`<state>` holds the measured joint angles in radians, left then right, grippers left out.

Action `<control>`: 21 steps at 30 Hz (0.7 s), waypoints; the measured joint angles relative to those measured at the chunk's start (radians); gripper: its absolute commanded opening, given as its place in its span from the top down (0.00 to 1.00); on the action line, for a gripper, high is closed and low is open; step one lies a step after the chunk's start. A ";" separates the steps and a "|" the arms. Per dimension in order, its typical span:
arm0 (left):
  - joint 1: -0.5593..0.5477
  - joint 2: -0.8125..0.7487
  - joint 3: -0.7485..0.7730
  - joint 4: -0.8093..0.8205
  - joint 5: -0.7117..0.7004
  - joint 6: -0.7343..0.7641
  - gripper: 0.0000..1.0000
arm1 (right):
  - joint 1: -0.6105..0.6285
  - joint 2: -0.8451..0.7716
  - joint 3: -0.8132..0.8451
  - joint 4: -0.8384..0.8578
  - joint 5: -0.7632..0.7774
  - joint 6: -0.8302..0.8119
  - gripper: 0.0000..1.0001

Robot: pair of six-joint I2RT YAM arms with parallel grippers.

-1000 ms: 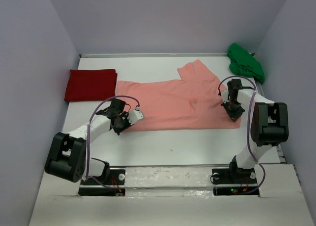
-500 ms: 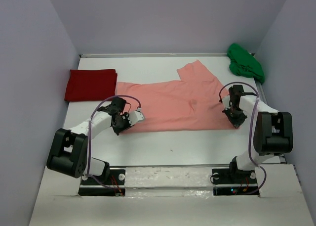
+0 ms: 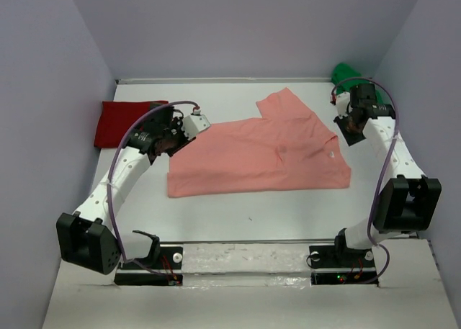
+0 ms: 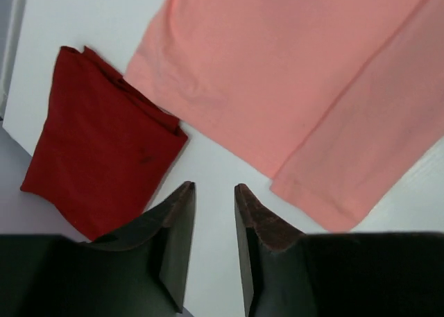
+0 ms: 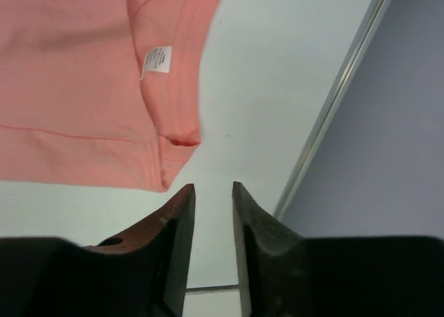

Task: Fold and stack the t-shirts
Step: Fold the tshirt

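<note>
Salmon-pink shirt [image 3: 259, 152] lying flat at mid-desk [image 3: 238, 206], its long axis running left to right; the folded deep red shirt [image 3: 126, 120] lies near its far-left corner, and the green shirt [image 3: 344, 75] is bunched at the far right. The left hand [image 4: 214, 186] hovers over bare desk between the red shirt and the pink shirt's left end, and the right hand [image 5: 213, 186] hovers just off the collar end, both with fingers slightly apart and empty. Each hand is nearer its own end, so the next fold probably calls for a grasp at both ends.
</note>
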<state>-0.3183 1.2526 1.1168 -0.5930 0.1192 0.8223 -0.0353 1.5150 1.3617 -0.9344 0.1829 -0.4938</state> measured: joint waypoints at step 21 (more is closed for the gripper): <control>0.261 0.753 0.450 0.167 0.212 -0.288 0.01 | -0.003 0.706 0.788 0.024 -0.144 0.241 0.53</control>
<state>-0.0570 2.0052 1.5669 -0.4255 0.3313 0.5343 -0.0380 2.2211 2.1498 -0.9100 0.0391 -0.2531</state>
